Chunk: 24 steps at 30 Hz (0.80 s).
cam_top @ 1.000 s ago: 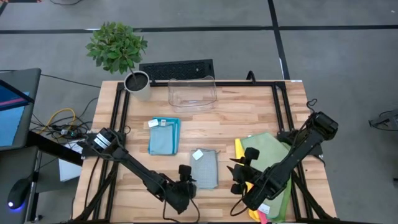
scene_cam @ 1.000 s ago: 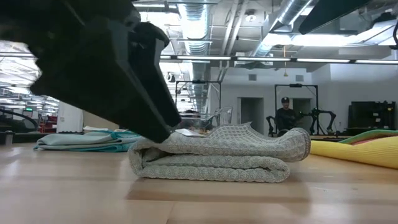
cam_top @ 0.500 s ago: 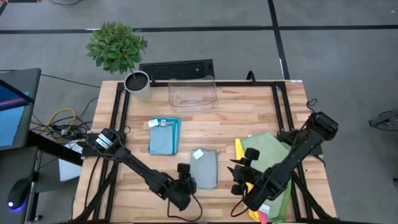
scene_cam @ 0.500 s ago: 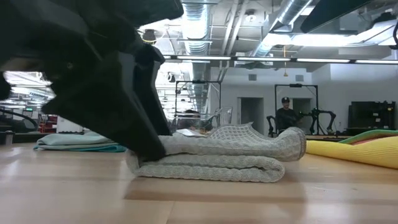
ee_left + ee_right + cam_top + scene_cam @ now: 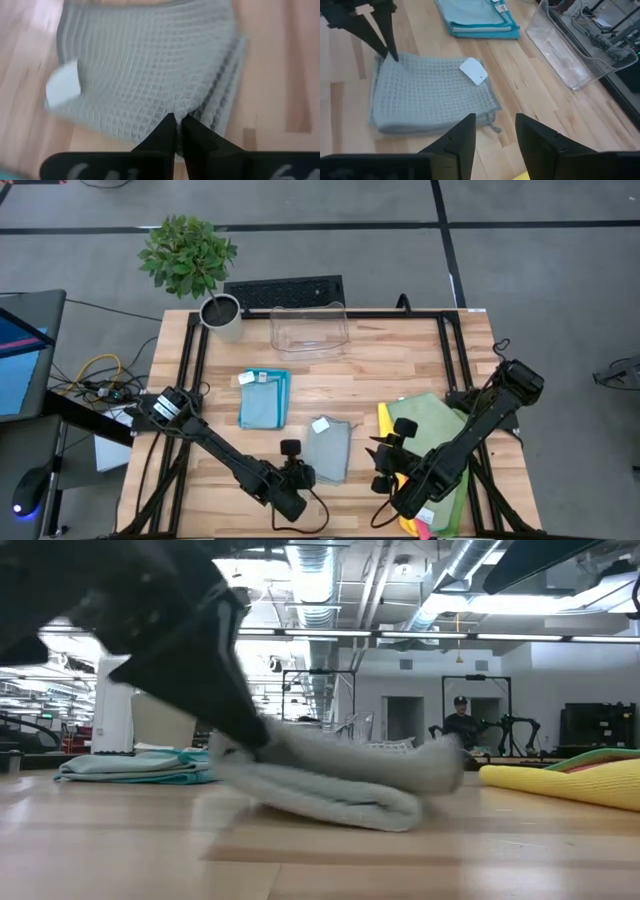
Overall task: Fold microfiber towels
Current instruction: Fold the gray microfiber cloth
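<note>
Left arm: reaching low across the table's near side.
Left gripper: pinching closed on the near corner of the grey towel.
Right arm: hovering above the table's right side.
Right gripper: holding its fingers apart, gripping nothing.

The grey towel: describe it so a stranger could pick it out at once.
On the wooden table, look at the near middle, between the two arms. The grey towel lies folded there, with the left gripper shut on its edge. Unlike the blue towel behind it, it is grey and waffle-textured, with a white tag.
</note>
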Each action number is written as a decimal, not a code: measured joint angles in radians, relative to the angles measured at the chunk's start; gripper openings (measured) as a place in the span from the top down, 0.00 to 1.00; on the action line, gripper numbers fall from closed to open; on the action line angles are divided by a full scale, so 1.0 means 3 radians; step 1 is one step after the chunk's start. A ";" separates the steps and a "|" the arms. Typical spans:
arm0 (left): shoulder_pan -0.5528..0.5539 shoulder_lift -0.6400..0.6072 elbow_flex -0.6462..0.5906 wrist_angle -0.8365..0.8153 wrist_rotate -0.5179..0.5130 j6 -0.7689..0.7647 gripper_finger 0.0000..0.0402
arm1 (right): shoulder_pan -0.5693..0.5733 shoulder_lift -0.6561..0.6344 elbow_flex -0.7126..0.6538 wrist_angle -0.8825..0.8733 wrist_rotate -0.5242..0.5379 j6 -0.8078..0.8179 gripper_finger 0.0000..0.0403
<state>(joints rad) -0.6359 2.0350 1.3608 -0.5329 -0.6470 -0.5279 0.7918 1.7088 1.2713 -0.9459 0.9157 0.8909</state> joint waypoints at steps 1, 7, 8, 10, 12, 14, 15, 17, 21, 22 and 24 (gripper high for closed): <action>-0.0014 0.0002 -0.0004 -0.0049 -0.0031 -0.0114 0.97 | 0.0000 0.0000 0.0000 0.0000 -0.0001 0.0000 0.59; -0.0129 0.0002 -0.0050 -0.0035 -0.0357 -0.0739 0.99 | 0.0000 0.0004 0.0000 0.0110 0.0000 0.0000 0.59; -0.0148 0.0002 -0.0077 -0.0027 -0.0441 -0.0906 0.99 | 0.0000 0.0024 -0.0002 0.0186 0.0006 -0.0006 0.59; -0.0201 0.0002 -0.0141 -0.0023 -0.0586 -0.1236 0.99 | 0.0000 0.0049 -0.0071 0.0382 0.0014 -0.0083 0.59; -0.0258 0.0002 -0.0237 0.0018 -0.0728 -0.1585 0.99 | 0.0000 0.0050 -0.0192 0.0655 0.0002 -0.0190 0.59; -0.0323 0.0002 -0.0325 0.0049 -0.0813 -0.1895 0.99 | -0.0007 0.0050 -0.0323 0.0875 -0.0002 -0.0248 0.59; -0.0356 0.0002 -0.0355 0.0055 -0.0832 -0.2032 0.99 | -0.0008 0.0050 -0.0374 0.0922 -0.0001 -0.0256 0.59; -0.0406 0.0013 -0.0400 0.0064 -0.0873 -0.2282 0.99 | -0.0019 0.0050 -0.0431 0.1015 0.0001 -0.0256 0.59; -0.0520 0.0038 -0.0540 0.0145 -0.1205 -0.2902 0.99 | -0.0069 0.0050 -0.0453 0.1190 -0.0001 -0.0320 0.59; -0.0541 0.0038 -0.0592 0.0208 -0.1279 -0.3046 0.99 | -0.0080 0.0050 -0.0451 0.1261 0.0001 -0.0379 0.59; -0.0598 0.0040 -0.0693 0.0291 -0.1449 -0.3311 0.99 | -0.0098 0.0050 -0.0451 0.1424 0.0004 -0.0534 0.59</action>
<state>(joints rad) -0.8153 2.0469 1.1530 -0.4455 -1.0817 -1.5213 0.7625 1.7237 1.1358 -0.5185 0.9170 0.7309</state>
